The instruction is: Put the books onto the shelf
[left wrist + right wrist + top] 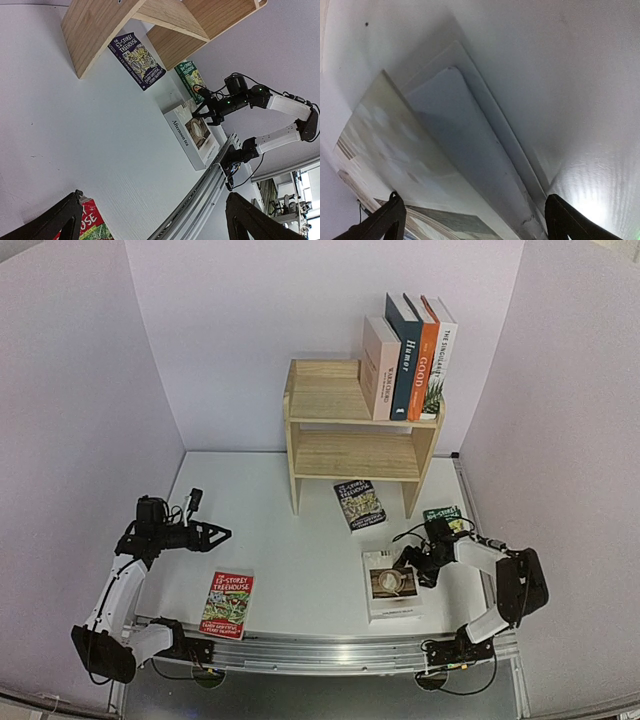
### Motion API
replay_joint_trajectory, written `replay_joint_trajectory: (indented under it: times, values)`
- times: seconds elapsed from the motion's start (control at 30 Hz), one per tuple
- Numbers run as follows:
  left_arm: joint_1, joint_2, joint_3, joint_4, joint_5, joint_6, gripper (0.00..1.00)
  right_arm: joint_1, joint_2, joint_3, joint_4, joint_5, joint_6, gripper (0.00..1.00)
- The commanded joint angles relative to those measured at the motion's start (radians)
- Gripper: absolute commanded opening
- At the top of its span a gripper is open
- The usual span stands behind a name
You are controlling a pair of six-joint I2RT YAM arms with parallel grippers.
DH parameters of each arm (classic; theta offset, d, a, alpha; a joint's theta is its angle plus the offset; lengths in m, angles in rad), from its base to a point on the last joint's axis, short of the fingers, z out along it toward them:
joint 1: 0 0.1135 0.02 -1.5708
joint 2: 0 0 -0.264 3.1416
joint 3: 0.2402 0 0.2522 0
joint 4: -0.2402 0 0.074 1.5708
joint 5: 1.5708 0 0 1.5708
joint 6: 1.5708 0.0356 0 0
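From my end the shelf (pixel 325 395) looks like bare pale wood, grain showing. The table (pixel 290 560) is smooth matt white, the rail (pixel 330 652) along its near edge dull metal.

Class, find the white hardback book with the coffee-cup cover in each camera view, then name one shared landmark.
Top external: white coffee-cup book lies lower right of centre.
Left wrist: book centre right.
Right wrist: book close up, filling lower left.
Landmark: the right gripper at its far edge.
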Motion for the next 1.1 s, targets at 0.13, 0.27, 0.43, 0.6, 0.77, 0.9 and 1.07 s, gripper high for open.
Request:
replay_joint_trajectory:
  times: [0.13,0.27,0.43,0.6,0.77,0.9,1.07]
  values:
    - [-0.021,0.025,0.007,0.043,0.007,0.015,0.99,0.025,0.059,-0.102,0.355,-0.273,0.088,0.23]
    - [-0.092,0.065,0.006,-0.015,-0.032,0.093,0.98,0.118,0.115,-0.061,0.420,-0.271,0.080,0.00]
    - [-0.161,0.157,0.037,-0.154,-0.047,0.262,0.98,0.254,0.158,0.055,0.432,-0.183,0.024,0.00]
    - [-0.166,0.321,0.150,-0.342,0.003,0.506,1.00,0.394,0.128,0.181,0.453,-0.141,-0.086,0.00]
    - [-0.168,0.595,0.346,-0.574,-0.018,0.843,1.00,0.488,0.110,0.269,0.469,-0.114,-0.203,0.00]
    - [-0.185,0.818,0.556,-0.759,0.029,1.037,1.00,0.546,0.117,0.315,0.467,-0.068,-0.292,0.00]
    - [-0.256,0.918,0.712,-0.892,0.075,1.227,1.00,0.581,0.116,0.360,0.467,-0.052,-0.384,0.00]
